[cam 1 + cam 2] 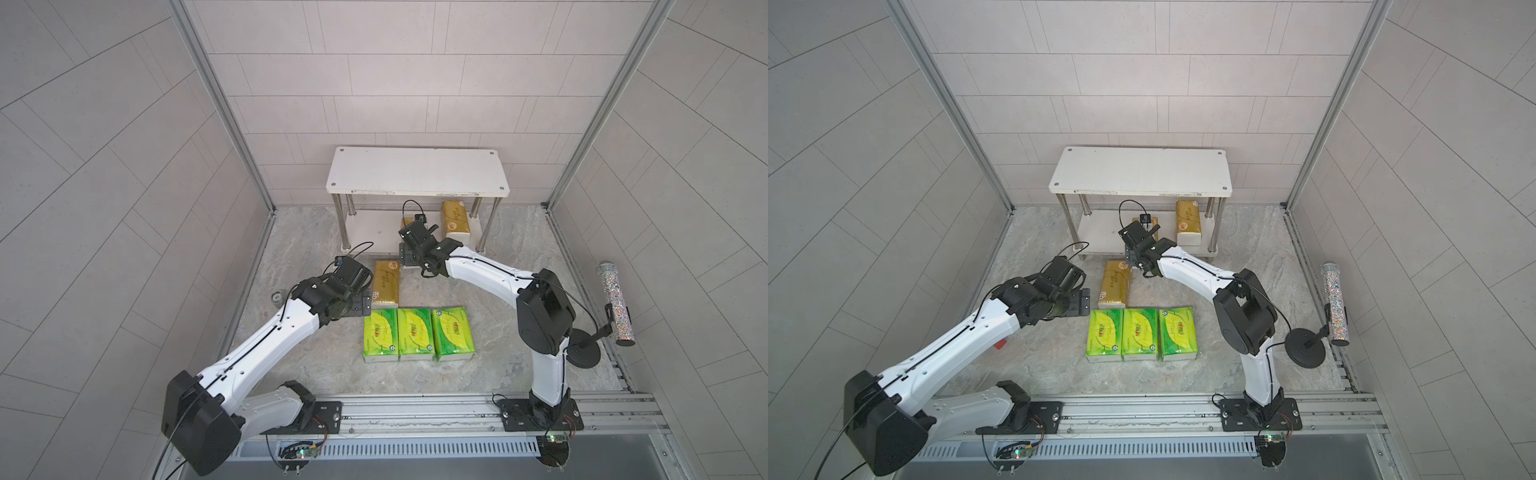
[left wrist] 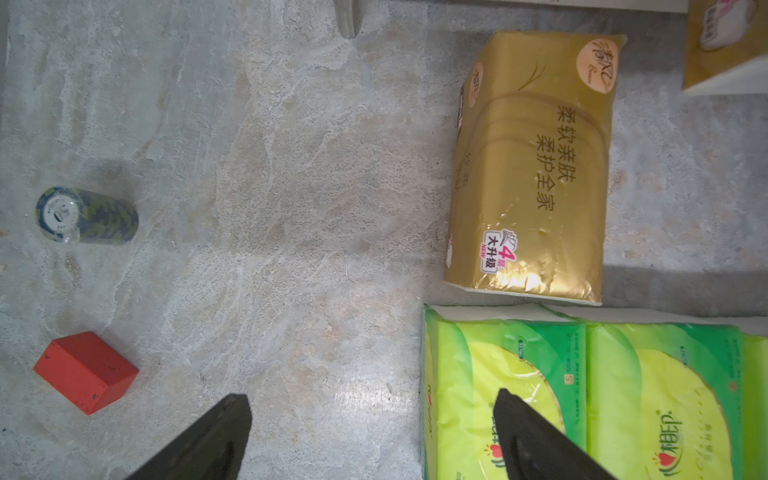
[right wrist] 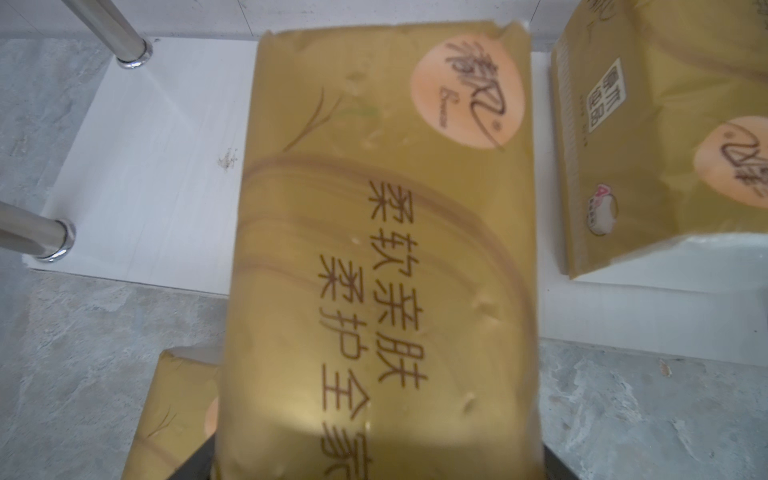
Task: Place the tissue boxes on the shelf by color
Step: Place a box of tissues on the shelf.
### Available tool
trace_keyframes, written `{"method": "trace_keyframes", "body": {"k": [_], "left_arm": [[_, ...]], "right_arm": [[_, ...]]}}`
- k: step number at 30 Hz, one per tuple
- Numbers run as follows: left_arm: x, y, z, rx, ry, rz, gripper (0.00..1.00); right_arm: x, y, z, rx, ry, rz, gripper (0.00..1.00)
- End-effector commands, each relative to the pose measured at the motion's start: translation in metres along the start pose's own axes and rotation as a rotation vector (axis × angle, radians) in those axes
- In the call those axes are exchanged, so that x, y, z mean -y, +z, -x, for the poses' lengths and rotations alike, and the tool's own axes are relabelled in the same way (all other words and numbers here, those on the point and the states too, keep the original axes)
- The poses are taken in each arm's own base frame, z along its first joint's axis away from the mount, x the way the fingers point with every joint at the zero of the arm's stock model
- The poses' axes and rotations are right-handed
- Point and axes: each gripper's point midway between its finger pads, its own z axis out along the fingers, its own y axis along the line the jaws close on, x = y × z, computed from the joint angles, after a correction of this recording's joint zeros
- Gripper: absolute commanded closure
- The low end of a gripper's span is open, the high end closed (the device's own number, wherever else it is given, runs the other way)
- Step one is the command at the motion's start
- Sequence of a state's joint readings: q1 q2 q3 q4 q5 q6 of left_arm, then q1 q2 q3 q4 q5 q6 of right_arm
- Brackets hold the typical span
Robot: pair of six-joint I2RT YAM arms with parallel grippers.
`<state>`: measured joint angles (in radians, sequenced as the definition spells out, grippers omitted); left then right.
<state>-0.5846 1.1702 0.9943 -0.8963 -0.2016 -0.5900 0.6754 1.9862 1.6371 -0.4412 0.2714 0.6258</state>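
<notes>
Inside the pinch of the right end effector (image 3: pixel 438 457), a gold tissue pack (image 3: pixel 382 249) hangs over the lower board of the shelf (image 3: pixel 158 166), a stowed gold pack (image 3: pixel 648 166) just beside it: placement under way, next likely easing forward and letting go, while the left end effector (image 2: pixel 372 397) hovers spread.

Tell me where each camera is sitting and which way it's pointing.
Top views: high at the front, looking down on the shelf and three green packs; left arm and right arm show.
Left wrist: above the table, facing down; fingertips of the open left gripper show.
Right wrist: facing the shelf's lower board; right gripper clamps a held gold pack.
Shared: both wrist views show the loose gold pack on the table.
</notes>
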Motion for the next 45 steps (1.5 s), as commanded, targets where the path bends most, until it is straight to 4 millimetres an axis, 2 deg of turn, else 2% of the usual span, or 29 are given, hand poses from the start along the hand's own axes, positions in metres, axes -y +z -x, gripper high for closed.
{"method": "trace_keyframes", "body": {"k": [1, 8, 16, 27, 37, 45], "left_arm": [[-0.005, -0.004, -0.003, -0.006, 0.009, 0.010, 0.00], [-0.006, -0.001, -0.004, -0.013, 0.013, 0.016, 0.00], [-0.006, 0.000, -0.005, -0.016, 0.013, 0.019, 0.00], [-0.007, 0.000, -0.006, -0.015, 0.009, 0.020, 0.00], [-0.009, 0.001, -0.009, -0.020, 0.008, 0.029, 0.00], [-0.010, 0.002, -0.008, -0.019, 0.010, 0.036, 0.00]], "right_arm": [[0.004, 0.005, 0.022, 0.036, 0.008, -0.020, 0.18], [0.007, 0.032, 0.026, 0.001, 0.001, -0.026, 0.18], [0.010, 0.053, 0.028, -0.020, -0.001, -0.028, 0.17], [0.016, 0.072, 0.042, -0.008, 0.009, -0.041, 0.17], [0.017, 0.089, 0.040, -0.013, 0.022, -0.049, 0.16], [0.018, 0.095, 0.045, -0.003, 0.035, -0.067, 0.16]]}}
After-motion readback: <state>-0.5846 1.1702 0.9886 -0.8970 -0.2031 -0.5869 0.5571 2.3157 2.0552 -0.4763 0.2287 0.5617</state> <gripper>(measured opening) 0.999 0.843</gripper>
